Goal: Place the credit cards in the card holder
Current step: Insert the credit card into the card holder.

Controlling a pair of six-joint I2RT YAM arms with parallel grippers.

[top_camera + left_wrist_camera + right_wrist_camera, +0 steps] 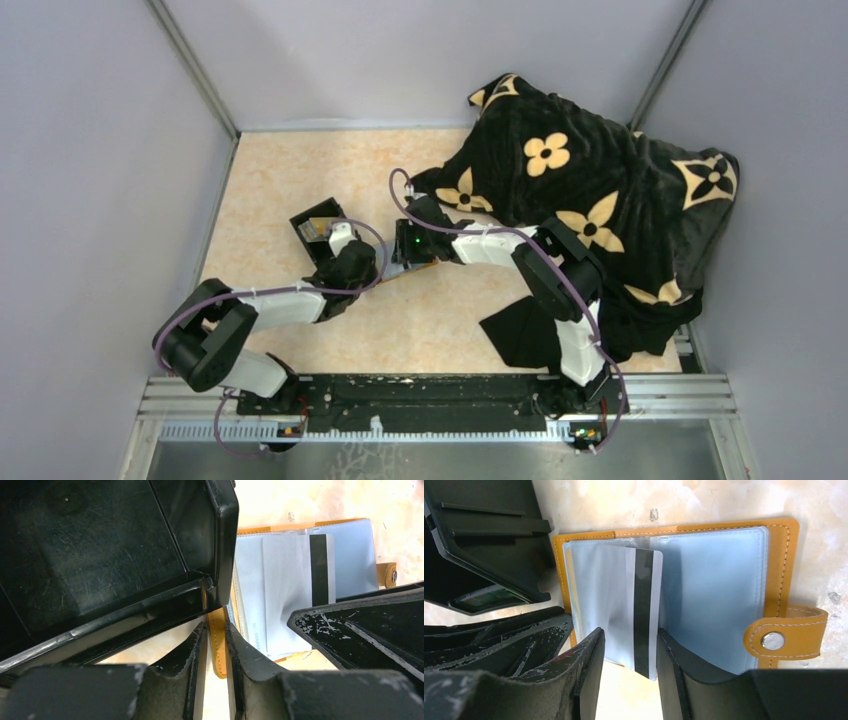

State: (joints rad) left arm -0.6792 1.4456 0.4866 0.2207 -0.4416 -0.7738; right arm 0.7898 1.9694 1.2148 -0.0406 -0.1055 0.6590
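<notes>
Marbled beige tabletop (300, 170) runs between grey walls, with a black flowered blanket (600, 180) heaped at the far right. Both arms meet mid-table over the card holder (781, 555), which lies open and flat, clear pockets facing up, just beside the black box (100, 555). My left gripper (215, 628) is nearly closed with the holder's orange edge between its fingers. I read that as a pinch to stop the holder sliding.

One pale card (642, 605) with a dark stripe sits partway in a middle pocket, its striped edge sticking out. My right gripper (629, 630) has its jaws apart on either side of that edge, and I see no squeeze on the card. I judge this card mostly in and needing a push home. Something card-like shows inside the box, so more cards seem left to load, though I can't count them.
</notes>
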